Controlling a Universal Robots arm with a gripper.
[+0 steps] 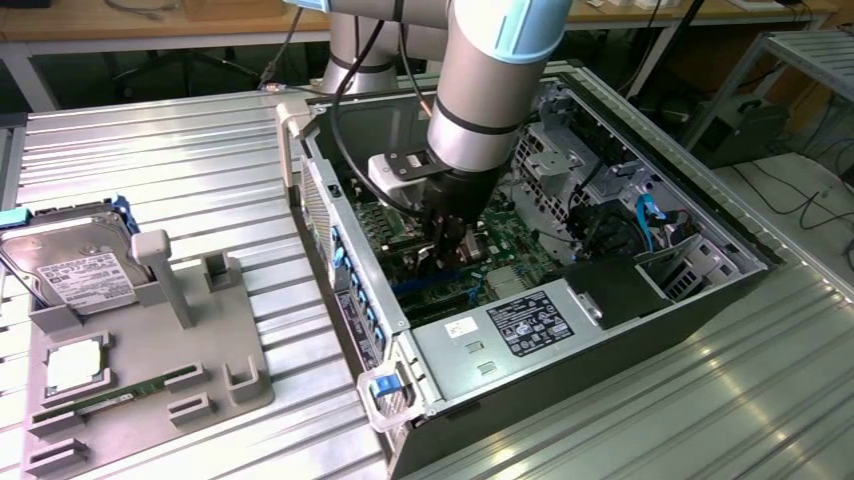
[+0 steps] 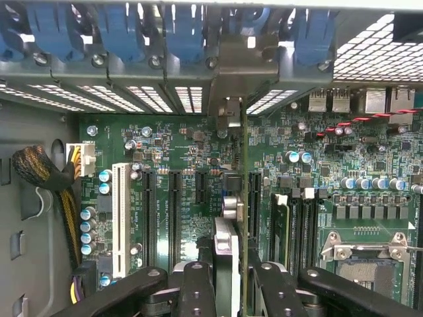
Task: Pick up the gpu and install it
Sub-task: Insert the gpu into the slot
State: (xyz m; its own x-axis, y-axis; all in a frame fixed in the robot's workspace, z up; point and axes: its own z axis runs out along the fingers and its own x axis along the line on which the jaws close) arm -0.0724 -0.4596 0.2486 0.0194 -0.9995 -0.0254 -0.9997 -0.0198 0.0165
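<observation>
Wrist view: claw (image 2: 234,294) is clenched on the gpu (image 2: 244,198), w/ black fingers (image 2: 197,290) pressing on either face, so the card shows edge-on as a thin green line running away from the cam. It sits inside the case, upright over the motherboard (image 2: 198,145), w/ its lower edge lined up just beside a long black expansion slot (image 2: 255,205). Can't tell if the contacts touch the slot or hang just above it. The silver bracket (image 2: 228,109) at the card's far end meets the case's rear wall, among the vented openings under the blue clips (image 2: 185,33). That's prob. why it's held this way: connector edge down toward the board, bracket toward the back panel. Gripping the flat faces also leaves the connector edge free, I'd guess. Exterior view: the arm reaches down into the open case (image 1: 574,400), which lies on its side on the ribbed metal bench (image 1: 174,150), w/ the claw deep inside, approx. mid-case. Beside the case, on the exterior view's left, a grey tray (image 1: 247,390) holds the hard drive (image 1: 80,275) & the RAM stick (image 1: 114,395). Pick step looks done, since the card is in the claw & inside the case. Install looks under way, but seating isn't confirmed.
</observation>
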